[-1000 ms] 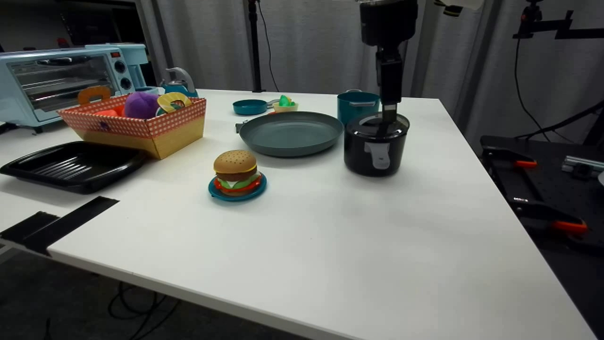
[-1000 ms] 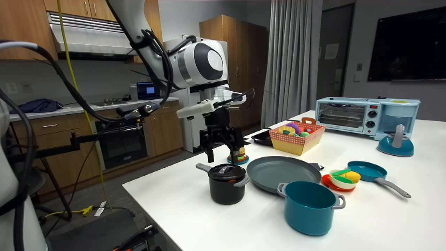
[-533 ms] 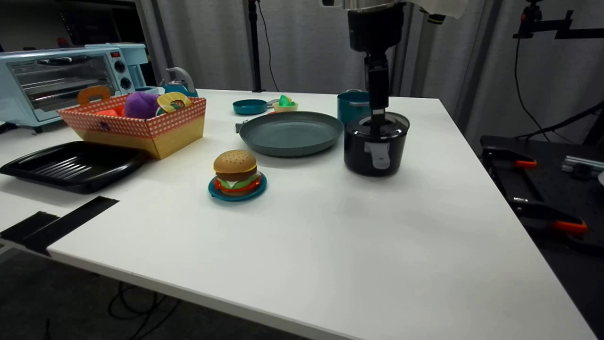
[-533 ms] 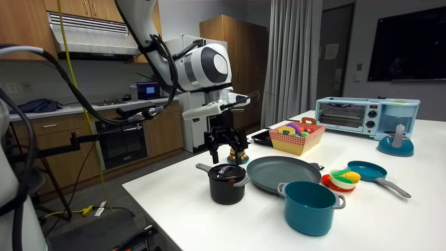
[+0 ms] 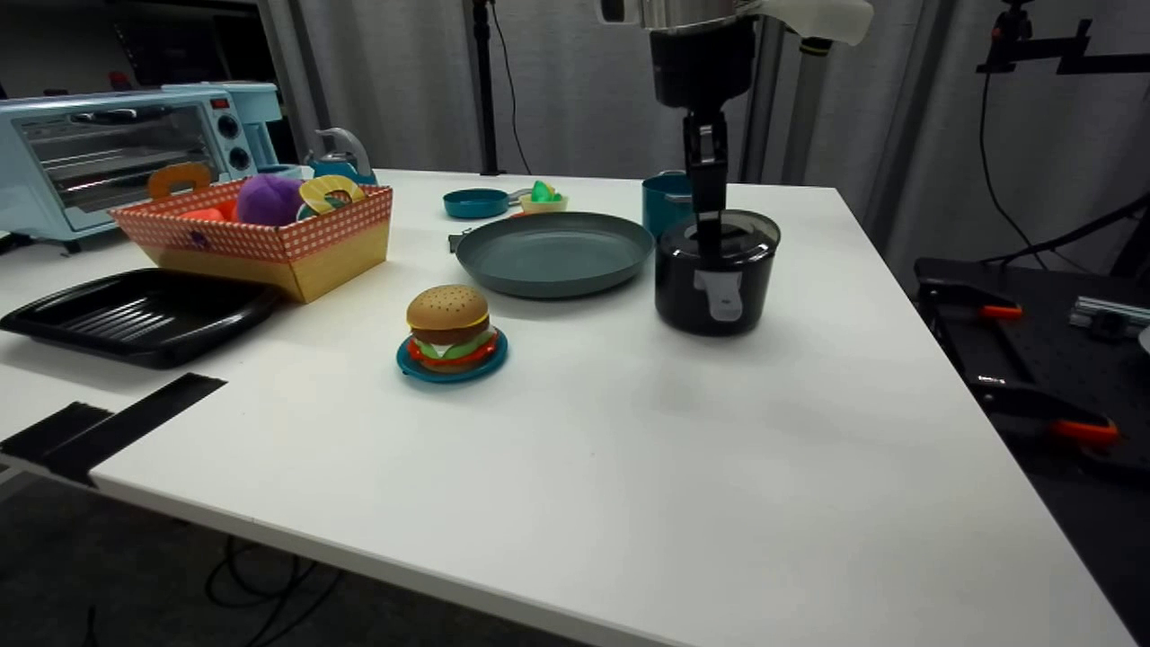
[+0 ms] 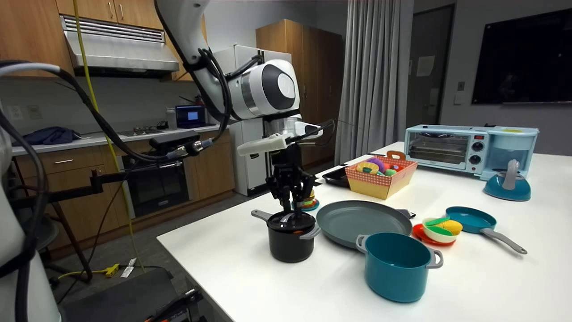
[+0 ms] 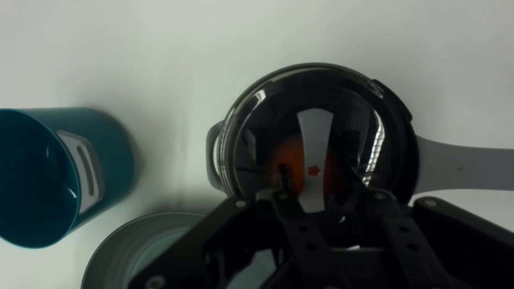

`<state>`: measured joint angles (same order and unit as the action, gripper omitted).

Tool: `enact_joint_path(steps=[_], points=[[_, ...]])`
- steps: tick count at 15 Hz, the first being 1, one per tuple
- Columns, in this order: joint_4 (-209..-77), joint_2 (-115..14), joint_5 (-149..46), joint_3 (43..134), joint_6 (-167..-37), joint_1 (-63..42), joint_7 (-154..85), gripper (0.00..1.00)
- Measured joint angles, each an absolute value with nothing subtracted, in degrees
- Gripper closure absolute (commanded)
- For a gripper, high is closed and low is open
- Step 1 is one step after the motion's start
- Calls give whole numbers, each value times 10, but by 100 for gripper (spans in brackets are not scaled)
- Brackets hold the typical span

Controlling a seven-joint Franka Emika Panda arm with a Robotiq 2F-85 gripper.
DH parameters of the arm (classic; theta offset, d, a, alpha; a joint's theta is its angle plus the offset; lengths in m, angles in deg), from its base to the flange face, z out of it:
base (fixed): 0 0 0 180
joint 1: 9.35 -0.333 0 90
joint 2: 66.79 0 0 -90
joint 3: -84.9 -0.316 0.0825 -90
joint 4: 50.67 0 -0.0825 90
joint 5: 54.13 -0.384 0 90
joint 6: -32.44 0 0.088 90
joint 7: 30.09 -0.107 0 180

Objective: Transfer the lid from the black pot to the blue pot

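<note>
A white robot arm (image 6: 268, 89) hangs over a small glossy black pot (image 6: 290, 248), which stands upright on a white desk (image 5: 629, 467). The round, dark, shiny lid (image 7: 281, 120) sits on top of the black pot. A grey handle (image 7: 316, 136) with a small red mark runs across the middle of the lid, and an orange patch (image 7: 291, 154) shows next to it. The robot's dark fingers (image 5: 708, 193) point straight down at the top of the black pot. They stand a little apart, one on each side of the handle; whether either touches it cannot be told.

Near the black pot, on the side away from its long grey grip (image 7: 461, 166), is the blue pot (image 6: 395, 279), teal and upright, its inside on view. Just beside the black pot lies a wide, shallow grey-green dish (image 6: 364, 221).

In an exterior view, a toy burger (image 5: 449, 323) on a little teal plate (image 5: 454, 376) sits to the left of the black pot. Further left of the black pot, well apart from it, are a basket (image 5: 346, 252) with red-and-white checked trim, a ridged black tray (image 5: 135, 314) and a pale blue toaster oven (image 5: 117, 153). In an exterior view, well to the right of the black pot, are a pale bowl (image 6: 435, 238) heaped with yellow and green toy food (image 6: 451, 227), a small teal frying pan (image 6: 471, 217) and a teal kettle (image 6: 507, 190).
</note>
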<state>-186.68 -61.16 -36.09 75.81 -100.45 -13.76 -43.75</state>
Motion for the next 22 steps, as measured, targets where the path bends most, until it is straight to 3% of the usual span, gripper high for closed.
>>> enact_joint_path(steps=[22], points=[[-1862,-612,-362,777,-1028,-151,-549,96]])
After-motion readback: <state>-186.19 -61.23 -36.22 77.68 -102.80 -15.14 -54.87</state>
